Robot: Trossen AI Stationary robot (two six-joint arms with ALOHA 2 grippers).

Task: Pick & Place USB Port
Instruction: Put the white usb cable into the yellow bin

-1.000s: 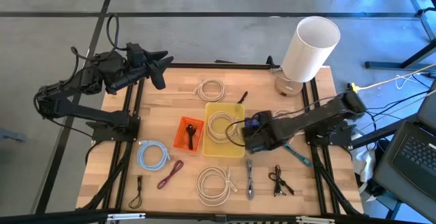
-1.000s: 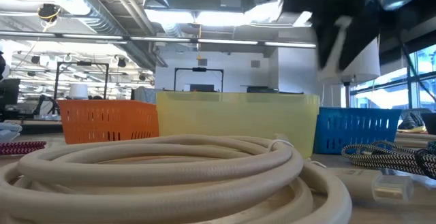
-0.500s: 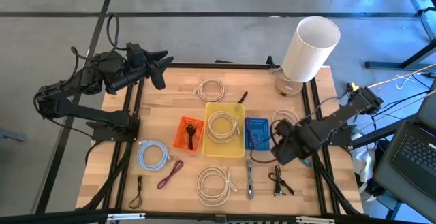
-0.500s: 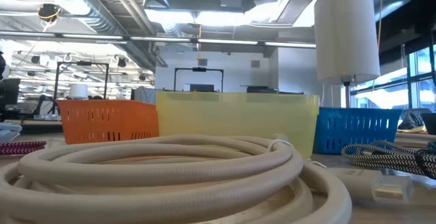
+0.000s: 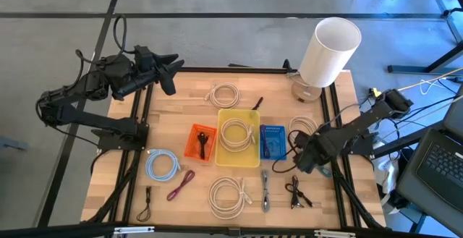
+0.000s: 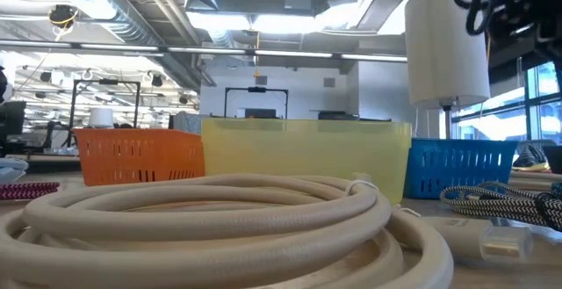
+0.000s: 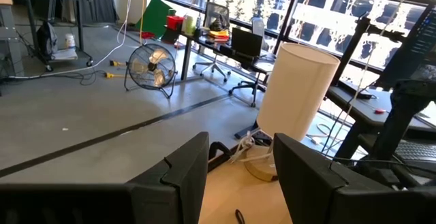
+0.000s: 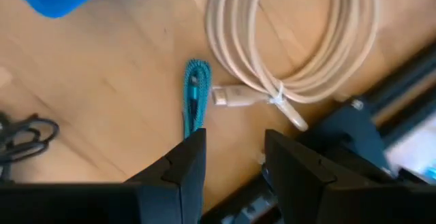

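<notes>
Here your teal braided USB cable lies flat on the bench, just beside a coiled cream cable whose plug end nearly touches it. In the high view the teal cable sits near the bench's right edge, to the right of the blue basket. Your right gripper hovers over it with its fingers spread and nothing between them. From overhead the right gripper hangs between the blue basket and the right rail.

Left of the blue basket you have the yellow bin, which holds a cream coil, then the orange basket with something dark inside, possibly a cable. The white lamp stands at the far right corner. Your left gripper waits at the far left corner, released and empty.
</notes>
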